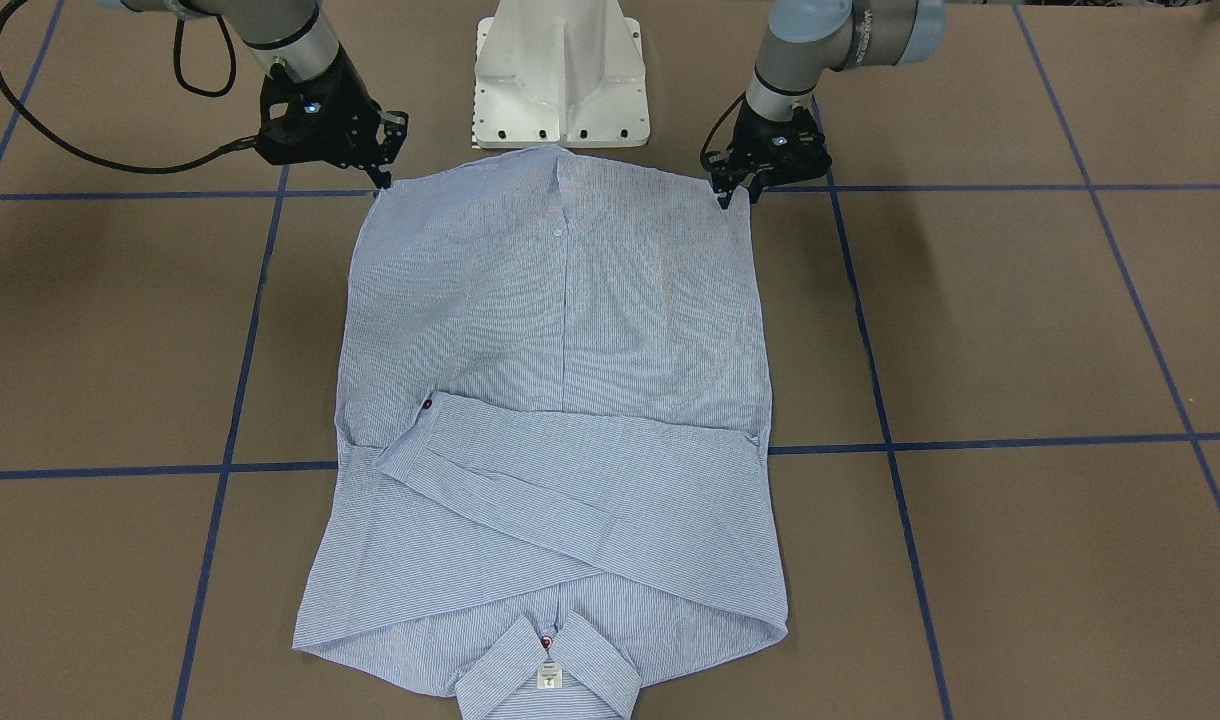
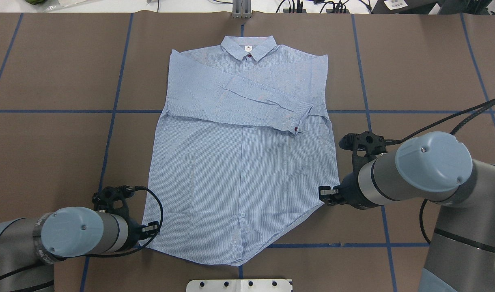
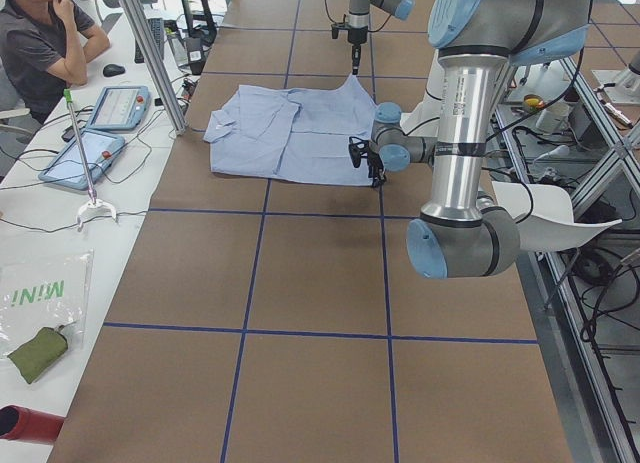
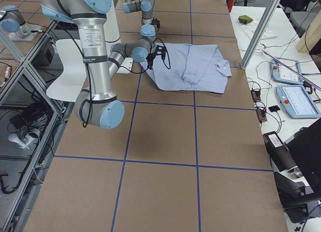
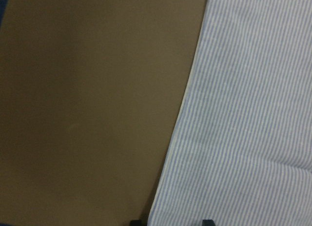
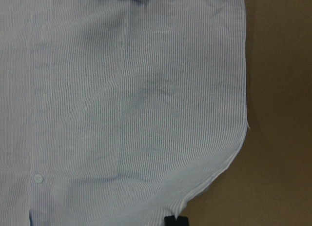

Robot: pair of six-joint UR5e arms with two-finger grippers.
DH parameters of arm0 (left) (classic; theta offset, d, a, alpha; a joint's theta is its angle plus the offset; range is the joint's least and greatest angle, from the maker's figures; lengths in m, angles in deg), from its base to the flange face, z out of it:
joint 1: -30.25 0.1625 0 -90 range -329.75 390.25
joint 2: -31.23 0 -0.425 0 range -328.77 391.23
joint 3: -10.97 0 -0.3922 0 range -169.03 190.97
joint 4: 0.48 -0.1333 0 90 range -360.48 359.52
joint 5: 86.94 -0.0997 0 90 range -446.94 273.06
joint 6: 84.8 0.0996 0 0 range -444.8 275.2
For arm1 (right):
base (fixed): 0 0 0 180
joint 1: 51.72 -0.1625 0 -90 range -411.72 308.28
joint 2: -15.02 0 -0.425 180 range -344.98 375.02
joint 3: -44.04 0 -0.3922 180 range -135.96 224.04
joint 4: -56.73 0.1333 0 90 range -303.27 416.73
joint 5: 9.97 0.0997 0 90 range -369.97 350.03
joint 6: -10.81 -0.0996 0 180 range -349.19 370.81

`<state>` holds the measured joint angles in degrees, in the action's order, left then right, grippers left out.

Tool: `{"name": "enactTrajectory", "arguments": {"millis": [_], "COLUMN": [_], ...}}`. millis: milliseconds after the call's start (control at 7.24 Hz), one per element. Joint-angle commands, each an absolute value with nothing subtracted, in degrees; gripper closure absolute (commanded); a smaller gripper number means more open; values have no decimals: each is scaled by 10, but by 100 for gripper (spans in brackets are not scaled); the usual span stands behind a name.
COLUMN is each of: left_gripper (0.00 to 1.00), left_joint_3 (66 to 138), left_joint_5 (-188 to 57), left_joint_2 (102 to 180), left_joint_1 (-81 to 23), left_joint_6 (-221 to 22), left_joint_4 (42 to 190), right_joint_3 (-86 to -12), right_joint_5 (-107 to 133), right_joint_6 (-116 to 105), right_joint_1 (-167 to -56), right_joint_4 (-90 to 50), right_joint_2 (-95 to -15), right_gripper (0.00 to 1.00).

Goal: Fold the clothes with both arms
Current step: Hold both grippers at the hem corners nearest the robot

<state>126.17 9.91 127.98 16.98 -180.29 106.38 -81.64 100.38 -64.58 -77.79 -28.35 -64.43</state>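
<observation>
Left end effector (image 1: 737,195) spread, right end effector (image 1: 382,181) closed, at shirt (image 1: 570,330) hem; collar (image 1: 505,672) farthest.

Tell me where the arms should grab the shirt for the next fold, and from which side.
The two hem corners nearest the robot, one per gripper, down from the robot's side. The shirt lies flat except for the hem corner held up by the right gripper, sleeves already crossed over the chest, collar far away; the left gripper and right gripper sit at those corners.

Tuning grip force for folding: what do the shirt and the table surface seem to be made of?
Shirt: thin woven cloth, likely cotton or a blend, matte; fine stripes, soft creases, lies limp and mostly flat, one hem corner lifted.
Table surface: matte brown sheet, perhaps paper or board; no glare, with blue tape lines gridded on it.
</observation>
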Motion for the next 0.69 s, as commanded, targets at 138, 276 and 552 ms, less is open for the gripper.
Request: {"name": "enactTrajectory", "arguments": {"millis": [138, 276, 552], "left_gripper": [53, 57, 65], "left_joint_3": [1262, 1262, 1262], "left_joint_5": [99, 99, 99], "left_joint_2": [1280, 1280, 1280], "left_joint_1": [169, 170, 172], "left_joint_6": [-1803, -1805, -1806], "left_joint_4": [1063, 1063, 1063], "right_joint_3": [-816, -816, -814], "right_joint_5": [1016, 1016, 1017], "right_joint_6": [-646, -645, -646], "right_joint_1": [-785, -786, -788], "right_joint_4": [-284, -283, -284], "right_joint_2": [-645, -645, -646], "right_gripper": [100, 100, 100]}}
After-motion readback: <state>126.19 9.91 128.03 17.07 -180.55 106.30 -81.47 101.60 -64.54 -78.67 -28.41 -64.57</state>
